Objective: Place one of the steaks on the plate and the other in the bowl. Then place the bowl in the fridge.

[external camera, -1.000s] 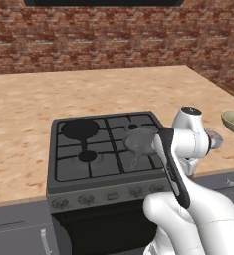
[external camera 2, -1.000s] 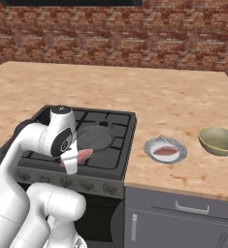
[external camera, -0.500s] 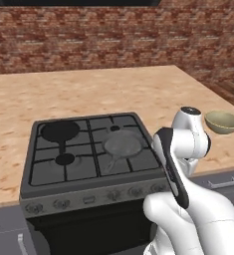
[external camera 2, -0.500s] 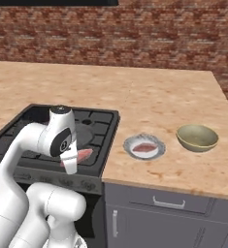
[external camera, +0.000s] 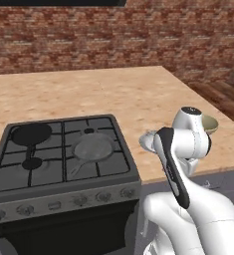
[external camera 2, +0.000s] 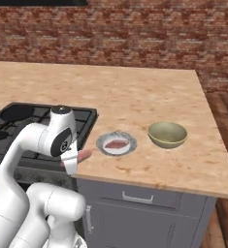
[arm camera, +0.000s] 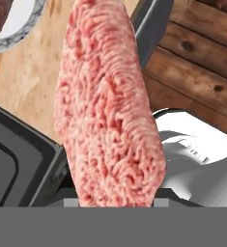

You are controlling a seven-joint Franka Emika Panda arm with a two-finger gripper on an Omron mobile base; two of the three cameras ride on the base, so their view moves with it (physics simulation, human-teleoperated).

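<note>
Your gripper is closed on a steak, the jaws standing partway apart across the thickness of the meat. In the hand view you see the pink slab rising from between the fingertips and running up the middle of the picture; the finger tips themselves are hidden behind it, so you may not be able to judge exactly where they pinch. In the right base view the same steak pokes out as a pink end just beside the white wrist, at the front edge of the counter where it meets the stove.

Look just past the gripper and you find the plate on the counter, with the second steak lying flat in it. To the right of the plate, near it but apart, sits the bowl; you can see its olive inside and pale rim. In the left base view the bowl peeks out behind the arm's upper joint.

On the stove you see a grey frying pan on the right front burner and a black skillet on the left.
</note>
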